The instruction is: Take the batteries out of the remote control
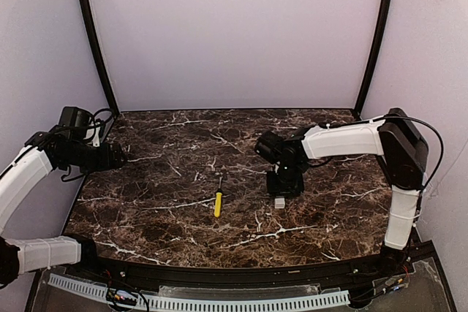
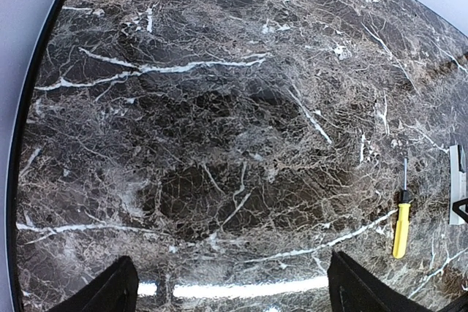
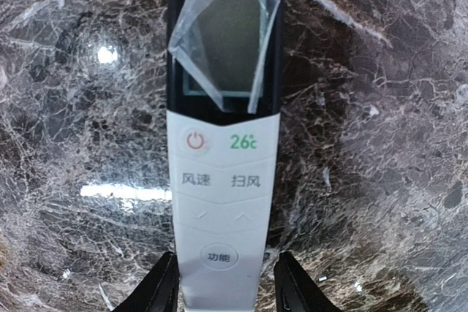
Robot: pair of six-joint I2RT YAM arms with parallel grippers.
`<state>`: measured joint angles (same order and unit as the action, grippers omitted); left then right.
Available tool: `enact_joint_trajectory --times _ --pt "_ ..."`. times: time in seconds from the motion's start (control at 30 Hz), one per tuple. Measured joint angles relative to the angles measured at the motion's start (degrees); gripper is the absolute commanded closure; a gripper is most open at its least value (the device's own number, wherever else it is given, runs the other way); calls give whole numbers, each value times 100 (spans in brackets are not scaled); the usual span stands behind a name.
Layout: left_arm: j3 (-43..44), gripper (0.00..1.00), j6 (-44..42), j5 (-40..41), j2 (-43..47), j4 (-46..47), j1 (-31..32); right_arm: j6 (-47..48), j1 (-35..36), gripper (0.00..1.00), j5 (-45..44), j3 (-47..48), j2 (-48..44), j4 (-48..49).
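The remote control (image 3: 223, 202) lay buttons-up on the desk (image 1: 146, 210), right of the screwdriver (image 1: 218, 201). The right pincer (image 3: 227, 286) straddled its button end, grip not discernible. The left pincer (image 2: 230, 294) hung spread, well left of the screwdriver. Risk: an end-only hold could let the remote control pivot or slip.

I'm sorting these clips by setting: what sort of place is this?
Probably a robot test booth, not a home: plain white walls enclose a marble-patterned table, with a left arm and right arm mounted at its near edge.
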<state>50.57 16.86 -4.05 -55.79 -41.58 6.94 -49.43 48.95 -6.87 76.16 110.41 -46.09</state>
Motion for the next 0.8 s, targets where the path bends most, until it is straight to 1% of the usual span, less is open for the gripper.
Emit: enact_joint_trajectory --times 0.13,0.2,0.27,0.37,0.5,0.63,0.67,0.8 --pt "-2 10 0 -2 31 0 0 0 7 60 24 0 138 7" --pt "-4 10 0 -2 42 2 0 4 13 65 17 0 164 0" --pt "-4 10 0 -2 42 9 0 -9 15 72 13 0 164 -2" --pt "-4 10 0 -2 42 24 0 24 15 85 -7 0 164 2" --pt "-4 10 -2 -7 42 37 0 98 20 93 -17 0 162 11" --pt "-17 10 -22 -66 44 92 0 468 20 95 70 4 136 39" --pt "-39 10 -33 -120 44 157 0 608 20 98 144 11 111 59" --pt "-166 10 -61 -411 66 404 0 1150 20 99 603 188 -79 120"
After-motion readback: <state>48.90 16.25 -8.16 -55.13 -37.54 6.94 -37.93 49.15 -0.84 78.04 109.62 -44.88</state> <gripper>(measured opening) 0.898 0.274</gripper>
